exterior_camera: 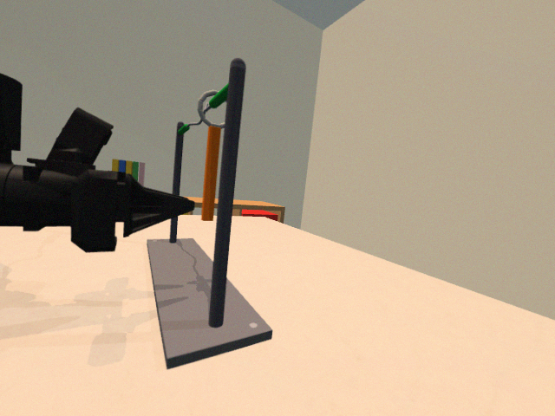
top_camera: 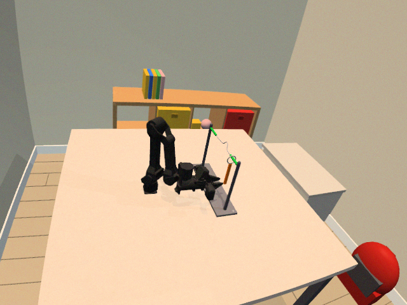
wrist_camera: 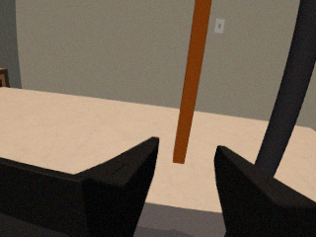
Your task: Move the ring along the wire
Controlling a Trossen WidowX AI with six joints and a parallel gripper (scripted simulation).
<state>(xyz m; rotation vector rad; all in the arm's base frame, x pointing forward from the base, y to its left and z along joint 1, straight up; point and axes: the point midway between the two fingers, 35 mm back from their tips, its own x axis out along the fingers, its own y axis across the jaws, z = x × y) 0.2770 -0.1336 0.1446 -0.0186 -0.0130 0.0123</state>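
The ring (top_camera: 227, 159) (exterior_camera: 200, 107) hangs around the wire at the near green part (top_camera: 234, 160) (exterior_camera: 219, 96), beside the near post (top_camera: 231, 185) (exterior_camera: 226, 178) (wrist_camera: 291, 84). Its orange handle (top_camera: 227, 173) (exterior_camera: 210, 174) (wrist_camera: 194, 69) hangs down, slightly tilted. My gripper (top_camera: 220, 181) (exterior_camera: 193, 204) (wrist_camera: 188, 149) is partly open and empty, pointing level at the handle's lower end. The fingertips stop a little short of the handle, which shows between them in the wrist view. The thin grey wire (top_camera: 227, 145) runs to the far green part (top_camera: 213, 131) (exterior_camera: 182, 129).
The far post (top_camera: 206, 147) (exterior_camera: 178, 170) and the near post stand on a grey base plate (top_camera: 222, 210) (exterior_camera: 179, 349). In the wrist view the near post is just beyond and right of the right finger. A shelf with books and boxes stands behind the table (top_camera: 131, 246).
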